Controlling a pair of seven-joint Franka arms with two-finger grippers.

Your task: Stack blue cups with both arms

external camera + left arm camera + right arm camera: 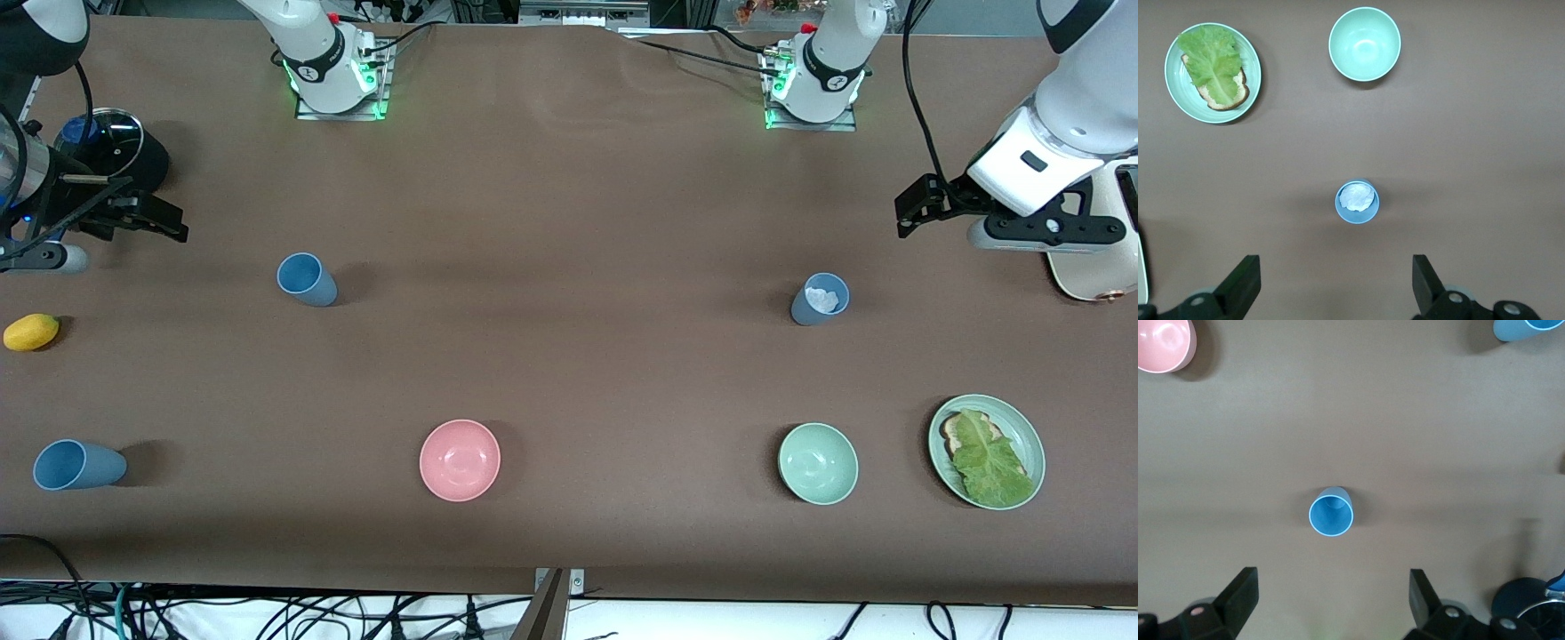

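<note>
A sky blue cup (307, 278) stands toward the right arm's end of the table; it also shows in the right wrist view (1331, 513). A duller grey-blue cup (820, 299) with something white and crumpled inside stands toward the left arm's end; it also shows in the left wrist view (1357, 201). A third blue cup (78, 465) stands near the front edge, and its edge shows in the right wrist view (1528, 328). My right gripper (169, 222) (1331, 603) is open and empty, up over the table beside the sky blue cup. My left gripper (909, 212) (1336, 287) is open and empty, up beside the grey-blue cup.
A pink bowl (460, 460), a pale green bowl (818, 463) and a green plate (1024, 425) with lettuce on bread sit nearer the front camera. A yellow fruit (31, 332) and a black pot with a glass lid (107, 142) are at the right arm's end. A white appliance (1093, 267) is at the left arm's end.
</note>
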